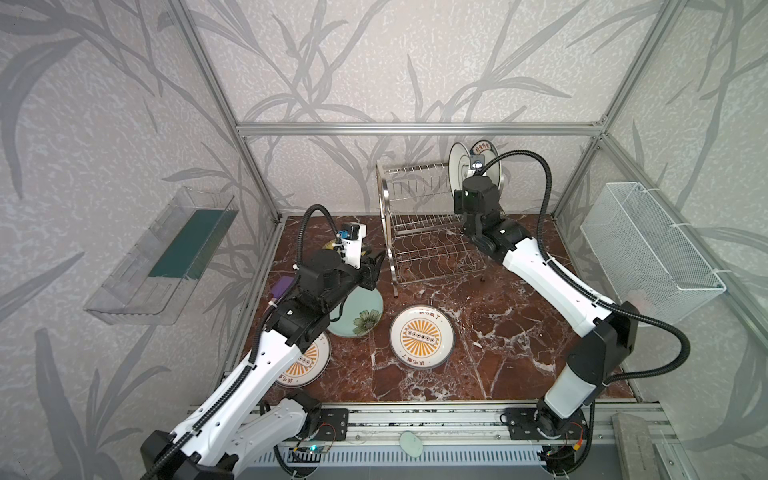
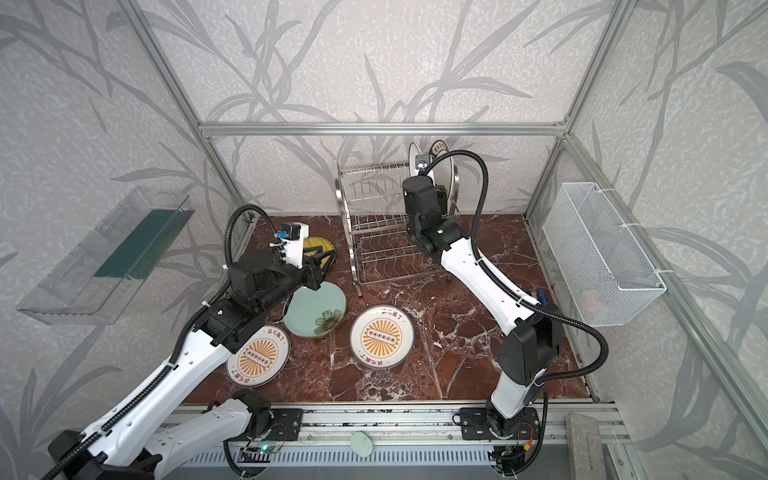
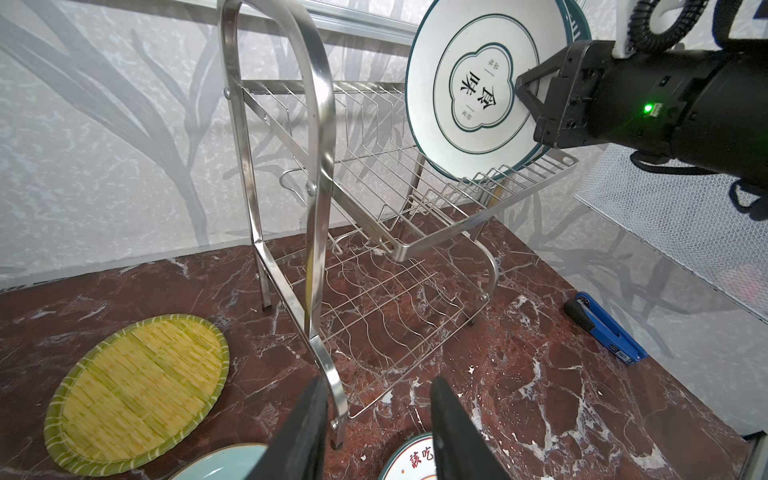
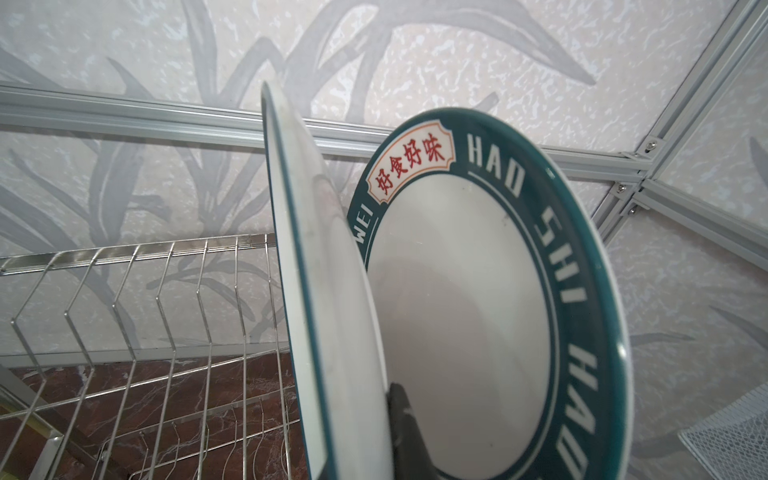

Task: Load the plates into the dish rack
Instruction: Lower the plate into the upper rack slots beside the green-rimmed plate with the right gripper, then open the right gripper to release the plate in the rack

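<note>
**Holding a plate on edge in the dish rack [image 1: 419, 232]**

Two-tier stainless wire rack, standing at the far middle of the marble table [image 1: 498, 332]. Two plates stand on edge at the right end of its slotted upper shelf. One is a white emblem plate [image 3: 465, 91] with a thin teal ring and dark characters. Just to its right is a teal-banded plate [image 4: 457, 311] lettered in white.

The right gripper [image 3: 521, 89] is closed on the emblem plate near its rim. In the right wrist view one finger [image 4: 403, 424] lies between the two plates, against the emblem plate's back; the other finger is hidden by that plate.

Four plates lie flat on the table:
- The yellow ribbed plate [image 3: 137, 395] lies left of the rack's near-left leg.
- The pale teal flowered plate [image 1: 361, 320] lies nearer than the yellow one.
- The left sunburst plate [image 2: 257, 357] lies just beside the flowered plate, nearer and to its left, partly under the left arm.
- The centre sunburst plate [image 1: 422, 340] lies in the middle of the table, nearer than the rack.

The left gripper [image 3: 380, 415] hovers above the table by the rack's near-left foot. Its fingers are partly apart and grip nothing.

A clear plastic tray [image 1: 162, 257] hangs on the left wall and a white mesh basket [image 1: 648, 253] on the right wall. A blue-and-black hand tool [image 3: 606, 332] lies on the table at the right, near the basket.
</note>
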`<state>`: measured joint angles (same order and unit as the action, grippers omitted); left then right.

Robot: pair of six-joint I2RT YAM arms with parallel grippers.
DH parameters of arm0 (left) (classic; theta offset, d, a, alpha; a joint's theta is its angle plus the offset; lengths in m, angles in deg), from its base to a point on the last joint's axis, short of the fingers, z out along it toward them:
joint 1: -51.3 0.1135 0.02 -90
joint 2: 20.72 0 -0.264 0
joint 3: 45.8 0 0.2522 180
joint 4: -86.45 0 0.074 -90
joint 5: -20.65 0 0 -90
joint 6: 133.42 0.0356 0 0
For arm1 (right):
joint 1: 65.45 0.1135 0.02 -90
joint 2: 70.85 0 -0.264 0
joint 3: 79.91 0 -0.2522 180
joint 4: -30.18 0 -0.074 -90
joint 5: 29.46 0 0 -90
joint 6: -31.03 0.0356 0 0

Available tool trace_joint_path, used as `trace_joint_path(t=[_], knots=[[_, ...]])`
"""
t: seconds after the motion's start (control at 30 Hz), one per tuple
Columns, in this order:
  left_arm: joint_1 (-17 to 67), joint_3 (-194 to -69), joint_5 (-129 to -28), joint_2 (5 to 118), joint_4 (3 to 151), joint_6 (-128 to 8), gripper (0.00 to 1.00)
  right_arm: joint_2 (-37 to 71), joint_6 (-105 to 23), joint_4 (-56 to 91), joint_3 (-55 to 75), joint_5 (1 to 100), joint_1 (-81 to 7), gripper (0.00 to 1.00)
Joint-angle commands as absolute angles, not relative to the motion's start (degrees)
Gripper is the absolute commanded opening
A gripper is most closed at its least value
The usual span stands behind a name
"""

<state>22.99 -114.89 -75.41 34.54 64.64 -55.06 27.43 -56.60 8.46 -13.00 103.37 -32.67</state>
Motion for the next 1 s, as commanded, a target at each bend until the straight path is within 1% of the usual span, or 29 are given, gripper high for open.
trace_joint_path(t=[0.0, 0.27, 0.4, 0.73, 0.97], knots=[[23.28, -114.54, -75.71, 33.60, 66.07, -54.97, 0.40, 25.21, -54.93, 8.65, -13.40, 102.75, -33.52, 0.00], [23.26, -114.50, -75.70, 33.62, 66.04, -54.99, 0.40, 25.93, -53.51, 5.60, -14.65, 99.40, -34.34, 0.00], [23.22, -114.52, -75.65, 33.71, 66.04, -54.97, 0.40, 26.14, -53.04, 4.66, -15.38, 97.59, -34.64, 0.10], [23.26, -114.49, -75.85, 33.92, 66.10, -55.06, 0.40, 26.20, -53.64, 2.77, -18.02, 95.52, -35.00, 0.26], [23.22, -114.54, -75.93, 33.97, 66.10, -55.24, 0.40, 24.81, -55.74, 2.62, -20.13, 94.73, -34.87, 0.42]])
